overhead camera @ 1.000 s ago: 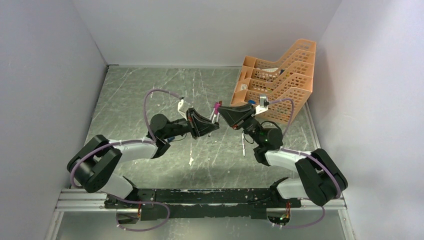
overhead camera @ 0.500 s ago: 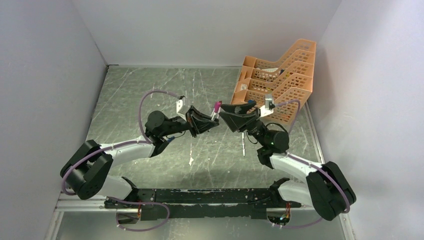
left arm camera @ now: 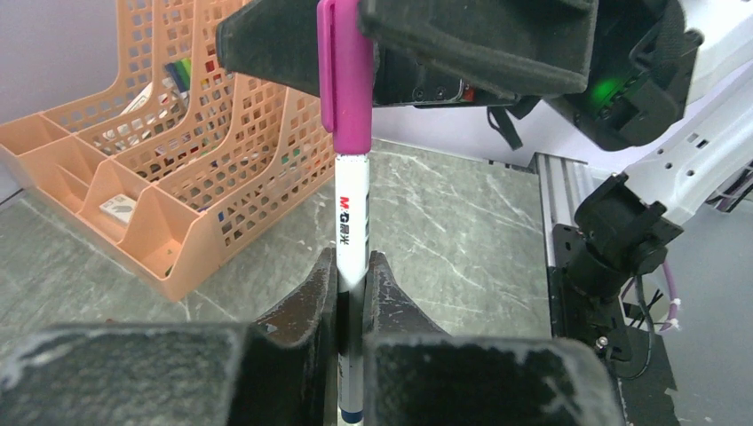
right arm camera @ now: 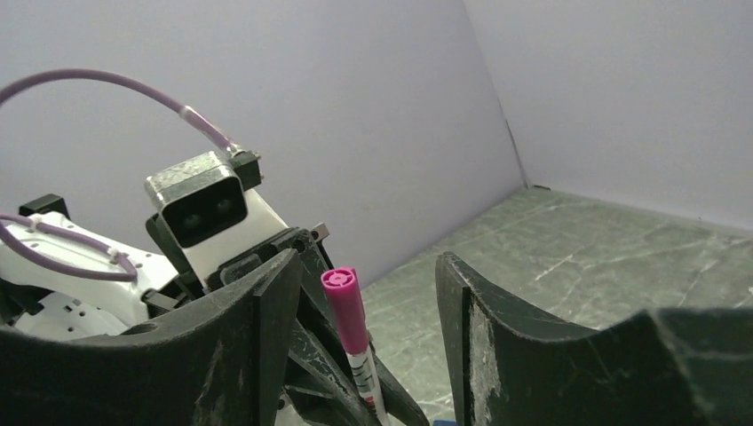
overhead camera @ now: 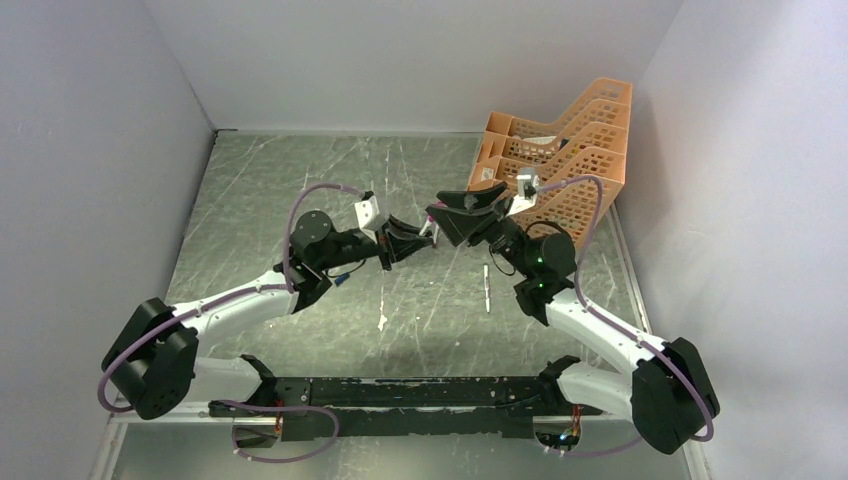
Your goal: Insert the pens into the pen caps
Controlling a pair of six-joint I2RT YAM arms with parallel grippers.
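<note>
Here, left claw pinching pen, magenta cap

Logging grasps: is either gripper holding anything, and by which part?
The left gripper pinches a pen low on its barrel, its magenta cap fitted on top. The right gripper stands open around that cap, holding nothing.

Right claw now straddles pen cap (magenta)

The left gripper is clamped on the pen; the right gripper is held spread around the pen's top.
</note>
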